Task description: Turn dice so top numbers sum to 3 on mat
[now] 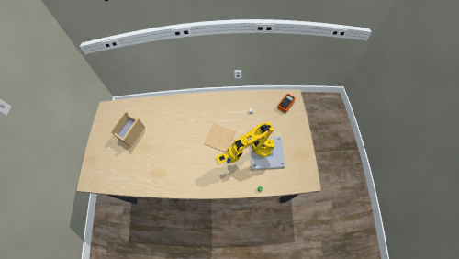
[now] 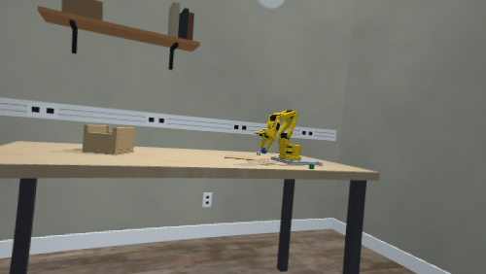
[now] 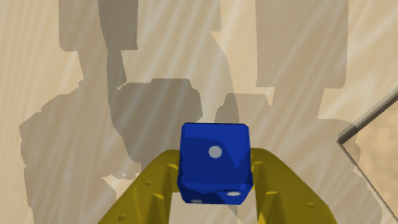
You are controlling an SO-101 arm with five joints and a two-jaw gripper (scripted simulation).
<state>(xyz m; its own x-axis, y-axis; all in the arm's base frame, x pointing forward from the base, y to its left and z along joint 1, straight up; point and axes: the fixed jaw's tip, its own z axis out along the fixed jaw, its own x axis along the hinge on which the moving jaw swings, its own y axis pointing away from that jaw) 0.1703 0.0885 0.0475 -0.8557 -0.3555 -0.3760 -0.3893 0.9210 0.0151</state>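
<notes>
My gripper (image 3: 215, 170) is shut on a blue die (image 3: 215, 162) and holds it above the table. In the wrist view the face toward the camera shows one pip. In the overhead view the gripper (image 1: 226, 159) hangs just left of the arm's base, below the near corner of the tan mat (image 1: 219, 137). The mat's corner (image 3: 370, 145) shows at the right of the wrist view. A white die (image 1: 251, 110) lies on the table behind the mat. A green die (image 1: 260, 188) lies near the table's front edge. From the side the gripper (image 2: 262, 151) hangs just above the table.
The arm stands on a grey base plate (image 1: 268, 158). An orange multimeter (image 1: 285, 102) lies at the back right. An open cardboard box (image 1: 128, 129) stands at the left. The table's front edge runs just past the green die.
</notes>
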